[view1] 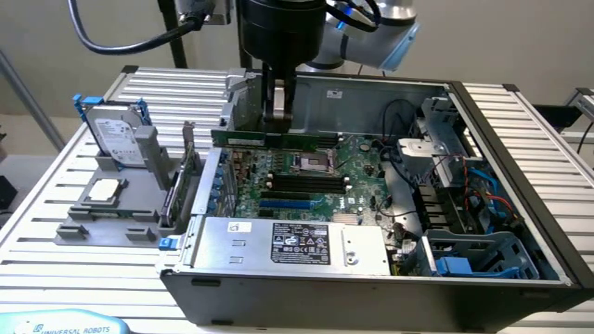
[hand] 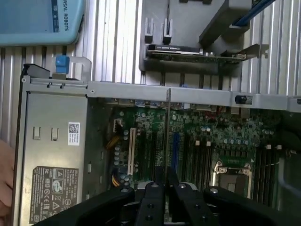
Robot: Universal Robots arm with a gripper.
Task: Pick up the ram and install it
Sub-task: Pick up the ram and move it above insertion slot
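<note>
My black two-fingered gripper (view1: 277,124) pinches the long, thin green ram stick (view1: 278,140) level above the green motherboard (view1: 364,186), at ten o'clock from its silver processor socket (view1: 308,164) in the exterior view, while the wrist view catches the stick edge-on, a thin line.

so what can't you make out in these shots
- Exterior view: the gripper covers the middle of the ram, so the chips there are hidden.
- Wrist view: the ram is edge-on, a thin line; its faces can't be seen.
- Either view: which of the memory slots the ram is meant for can't be told.
- Exterior view: the power supply label print is too small to read.
</note>
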